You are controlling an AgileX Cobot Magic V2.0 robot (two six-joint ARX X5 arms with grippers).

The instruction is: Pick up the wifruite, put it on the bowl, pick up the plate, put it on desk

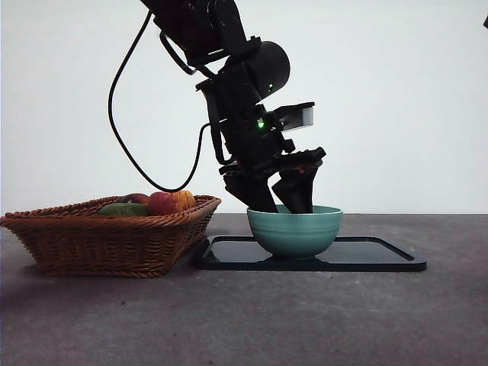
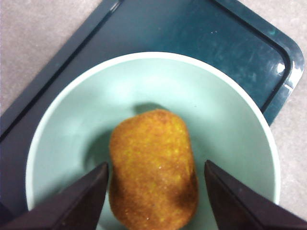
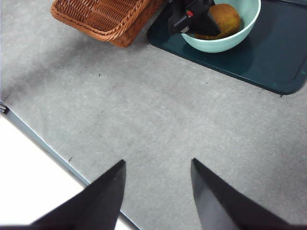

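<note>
Jaws wide on the left gripper, down inside the bowl, straddling the wifruite lying at the bottom. Bowl on the tray, beside the basket. Right gripper spread too, over bare desk.

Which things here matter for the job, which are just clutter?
Job: small brownish-orange wifruite; deep teal-green bowl; shiny black rectangular tray; grey-brown matte desk; left end effector.
Clutter: brown wicker basket; red-and-yellow apple.
</note>
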